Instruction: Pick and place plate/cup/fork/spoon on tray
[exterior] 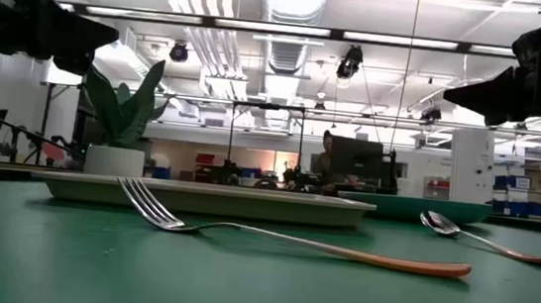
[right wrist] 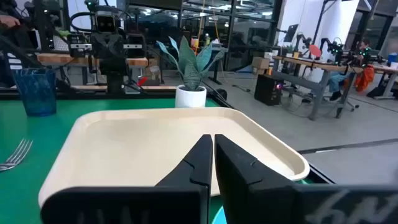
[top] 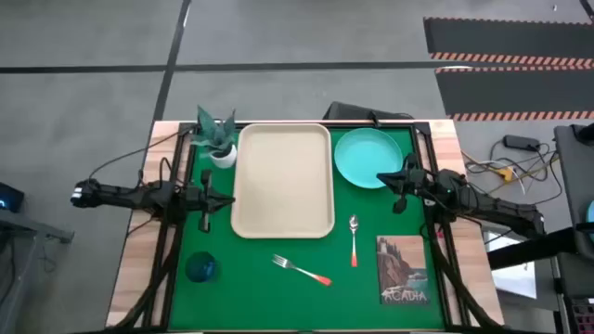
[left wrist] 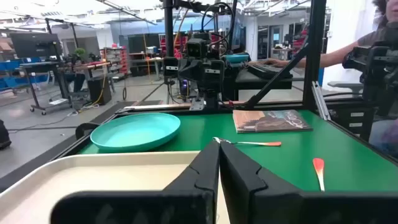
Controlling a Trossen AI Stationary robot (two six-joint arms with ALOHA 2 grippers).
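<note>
The beige tray (top: 283, 181) lies at the middle of the green mat. The teal plate (top: 368, 156) rests flat on the mat to the tray's right. The blue cup (top: 200, 267) stands near the front left. The fork (top: 302, 270) lies on the mat in front of the tray and the spoon in front of the plate. My left gripper (top: 229, 200) hovers shut at the tray's left rim, pointing right. My right gripper (top: 381, 178) hovers shut over the plate's near edge, pointing left. In the wrist views both pairs of fingers (left wrist: 219, 152) (right wrist: 211, 142) are closed with nothing between them.
A white pot with a green plant (top: 218, 139) stands at the tray's far left corner. A picture book (top: 402, 271) lies at the front right of the mat. Wooden table edges and the arms' frames border the mat on both sides.
</note>
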